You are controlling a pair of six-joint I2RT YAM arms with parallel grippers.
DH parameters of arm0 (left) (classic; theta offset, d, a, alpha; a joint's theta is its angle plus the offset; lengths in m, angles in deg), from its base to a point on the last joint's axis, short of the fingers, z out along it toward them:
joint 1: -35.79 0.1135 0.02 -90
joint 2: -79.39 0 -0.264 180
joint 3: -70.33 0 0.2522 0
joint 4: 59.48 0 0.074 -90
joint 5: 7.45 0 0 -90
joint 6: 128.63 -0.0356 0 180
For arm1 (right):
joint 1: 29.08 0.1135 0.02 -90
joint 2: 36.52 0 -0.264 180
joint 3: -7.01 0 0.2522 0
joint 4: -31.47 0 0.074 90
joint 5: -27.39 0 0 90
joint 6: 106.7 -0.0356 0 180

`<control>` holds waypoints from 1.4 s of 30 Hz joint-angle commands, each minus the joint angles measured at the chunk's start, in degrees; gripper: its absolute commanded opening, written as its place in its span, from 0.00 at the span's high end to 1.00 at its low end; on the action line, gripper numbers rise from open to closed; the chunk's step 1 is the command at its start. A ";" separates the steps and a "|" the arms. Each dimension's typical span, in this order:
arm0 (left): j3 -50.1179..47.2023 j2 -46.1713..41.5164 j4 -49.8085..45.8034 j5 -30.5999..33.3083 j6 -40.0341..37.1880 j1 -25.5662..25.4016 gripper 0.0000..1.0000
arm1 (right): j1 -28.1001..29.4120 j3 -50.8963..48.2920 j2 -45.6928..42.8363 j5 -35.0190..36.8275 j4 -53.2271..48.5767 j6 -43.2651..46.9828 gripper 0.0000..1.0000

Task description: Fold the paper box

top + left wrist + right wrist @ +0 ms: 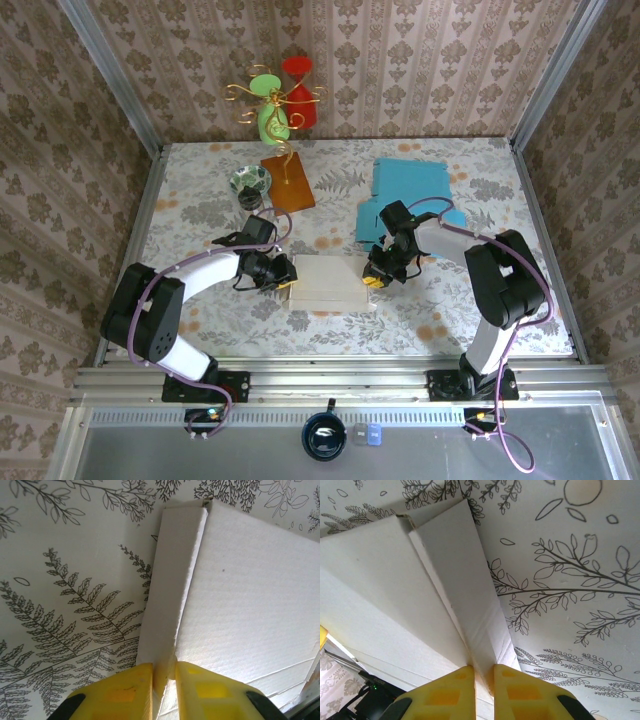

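The white corrugated paper box (330,283) lies flat on the floral table between both arms. My left gripper (285,278) is at its left edge, and in the left wrist view its yellow fingers (125,695) are closing on the box's raised left side flap (172,585). My right gripper (372,278) is at the right edge. The right wrist view shows its yellow fingers (515,692) pinching the box's right side flap (465,585), which stands up from the main panel (375,580).
A stack of blue flat cardboard (408,195) lies behind the right arm. An orange sheet (287,180), a small patterned bowl (250,181) and a wire ornament with red and green pieces (280,100) stand at the back left. A dark cup (324,436) sits below the table's front rail.
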 commanded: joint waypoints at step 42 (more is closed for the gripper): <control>-4.24 1.06 0.49 2.59 -0.26 1.88 0.92 | -5.09 -3.25 2.57 -14.59 17.46 15.13 0.32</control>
